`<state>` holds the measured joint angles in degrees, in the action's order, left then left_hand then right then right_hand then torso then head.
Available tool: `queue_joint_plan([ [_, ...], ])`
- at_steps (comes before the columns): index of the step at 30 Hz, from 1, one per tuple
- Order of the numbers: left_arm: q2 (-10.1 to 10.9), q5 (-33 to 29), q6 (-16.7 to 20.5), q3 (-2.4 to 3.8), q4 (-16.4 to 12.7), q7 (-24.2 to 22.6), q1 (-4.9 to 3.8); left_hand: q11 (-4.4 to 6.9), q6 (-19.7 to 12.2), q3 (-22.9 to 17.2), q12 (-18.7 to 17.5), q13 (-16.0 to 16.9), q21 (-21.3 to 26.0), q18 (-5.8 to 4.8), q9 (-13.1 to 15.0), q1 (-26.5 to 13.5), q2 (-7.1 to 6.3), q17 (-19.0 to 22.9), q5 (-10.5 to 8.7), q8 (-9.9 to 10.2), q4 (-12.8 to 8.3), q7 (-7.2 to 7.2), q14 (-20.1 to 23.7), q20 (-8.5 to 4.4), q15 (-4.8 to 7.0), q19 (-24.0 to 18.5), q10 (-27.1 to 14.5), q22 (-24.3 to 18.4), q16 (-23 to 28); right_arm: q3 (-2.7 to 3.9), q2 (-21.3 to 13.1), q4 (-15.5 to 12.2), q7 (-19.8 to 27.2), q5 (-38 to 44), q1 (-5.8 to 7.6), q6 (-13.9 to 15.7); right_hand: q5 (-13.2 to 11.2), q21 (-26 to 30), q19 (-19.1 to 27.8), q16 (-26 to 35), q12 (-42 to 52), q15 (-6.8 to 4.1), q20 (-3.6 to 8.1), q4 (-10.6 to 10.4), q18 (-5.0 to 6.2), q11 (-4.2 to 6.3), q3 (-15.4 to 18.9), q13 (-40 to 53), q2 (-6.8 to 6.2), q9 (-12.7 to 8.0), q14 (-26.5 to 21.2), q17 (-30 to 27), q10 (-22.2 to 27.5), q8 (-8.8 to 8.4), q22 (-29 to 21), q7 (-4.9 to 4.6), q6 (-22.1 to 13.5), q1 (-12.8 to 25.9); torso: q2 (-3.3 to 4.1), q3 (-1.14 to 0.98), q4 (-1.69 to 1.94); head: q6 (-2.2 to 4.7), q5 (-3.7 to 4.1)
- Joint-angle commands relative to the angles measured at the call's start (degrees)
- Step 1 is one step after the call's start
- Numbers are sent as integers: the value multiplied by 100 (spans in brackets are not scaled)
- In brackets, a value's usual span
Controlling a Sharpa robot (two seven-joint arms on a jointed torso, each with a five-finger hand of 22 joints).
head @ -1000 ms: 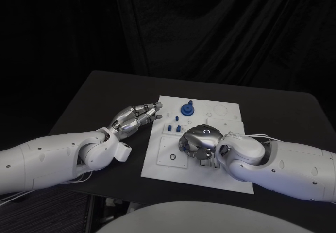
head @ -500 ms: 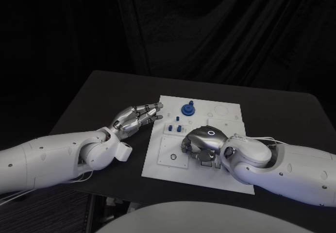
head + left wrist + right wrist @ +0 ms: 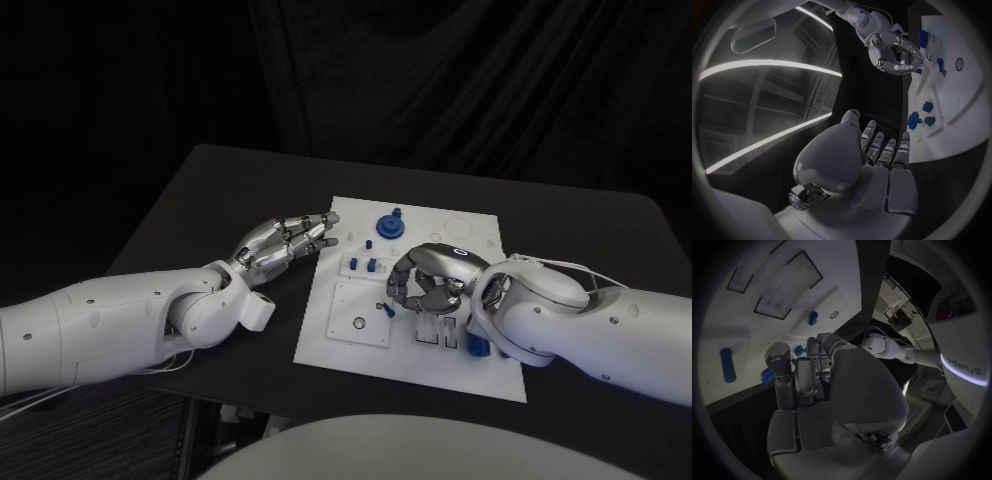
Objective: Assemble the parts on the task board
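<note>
Right hand (image 3: pixel 428 280) fingers curled over task board (image 3: pixel 346 335), grasp hidden | left hand (image 3: pixel 281 243) fingers loosely apart, empty

Head cam looks down on whole table (image 3: pixel 216 190); wrist fisheyes sit close behind each hand; all share task board (image 3: pixel 454 372) (image 3: pixel 967 90) (image 3: pixel 773 270).

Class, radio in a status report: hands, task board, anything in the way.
Left hand open beside the task board. Right hand curled above the board; hold unclear. Blue parts on the board. Nothing seen in the way.
</note>
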<state>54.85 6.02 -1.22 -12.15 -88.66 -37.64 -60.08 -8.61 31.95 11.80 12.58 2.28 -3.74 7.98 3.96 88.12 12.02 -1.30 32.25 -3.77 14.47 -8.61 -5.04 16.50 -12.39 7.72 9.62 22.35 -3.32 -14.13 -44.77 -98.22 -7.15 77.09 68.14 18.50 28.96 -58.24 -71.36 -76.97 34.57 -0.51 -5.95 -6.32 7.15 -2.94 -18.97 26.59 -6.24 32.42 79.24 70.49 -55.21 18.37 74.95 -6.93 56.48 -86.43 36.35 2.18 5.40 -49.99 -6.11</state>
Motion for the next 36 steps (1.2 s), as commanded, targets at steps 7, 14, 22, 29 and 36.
queue_joint_plan([
  [7,-43,-26,-98,5,3,-16,10,-31,50,-34,39,9,-11,24,7,72,-2,-9,32,-35,-3,-3,-23,16,-14,11,-8,7,-35,1,31,196,63,-1960,255,-614,-22,68,13,21,-53,-15,33,-83,-15,1,-30,-36,86,-6,-33,-50,-89,12,575,24,-44,70,3,2,0,-1,-35],
  [14,-55,-27,-116,5,10,-7,13,-36,47,-40,40,9,-18,23,7,77,1,-9,36,-34,-4,-6,-24,17,-16,24,-8,22,-38,0,6,169,77,-1276,288,-565,-367,343,198,105,-160,64,-4,-112,14,-71,-26,-88,22,-169,-161,-174,70,-214,510,-65,-349,89,4,7,3,-1,-54],
  [22,-50,-26,-133,5,18,-3,25,-54,55,-53,49,10,-23,22,9,87,7,-9,41,-36,-9,-13,-26,17,-16,36,-3,22,-42,0,-264,-318,-284,1147,203,362,-1580,234,-15,-72,955,-37,44,-667,-10,60,486,681,-262,-556,-33,-41,-138,-355,553,69,-129,587,10,8,8,-1,-31],
  [29,-47,-26,-146,5,20,-1,35,-74,66,-64,62,13,-31,21,11,97,11,-10,47,-39,-14,-24,-28,17,-14,54,7,41,-47,-1,-418,-609,-841,2397,-13,695,-1548,-97,-338,-301,3767,-97,99,-962,-90,110,899,3757,-222,-753,194,221,-1246,-479,679,126,26,825,13,9,6,-1,-16],
  [36,-37,-26,-156,5,22,13,48,-84,69,-72,68,14,-37,21,11,103,15,-12,50,-41,-16,-31,-35,18,-16,66,12,54,-54,-1,-451,-652,-1338,3103,-362,881,-1402,-853,-757,-842,5082,-172,168,-1012,-230,202,1149,5554,-201,-608,668,1079,-2707,-371,877,219,217,1035,8,7,-6,-1,-63],
])
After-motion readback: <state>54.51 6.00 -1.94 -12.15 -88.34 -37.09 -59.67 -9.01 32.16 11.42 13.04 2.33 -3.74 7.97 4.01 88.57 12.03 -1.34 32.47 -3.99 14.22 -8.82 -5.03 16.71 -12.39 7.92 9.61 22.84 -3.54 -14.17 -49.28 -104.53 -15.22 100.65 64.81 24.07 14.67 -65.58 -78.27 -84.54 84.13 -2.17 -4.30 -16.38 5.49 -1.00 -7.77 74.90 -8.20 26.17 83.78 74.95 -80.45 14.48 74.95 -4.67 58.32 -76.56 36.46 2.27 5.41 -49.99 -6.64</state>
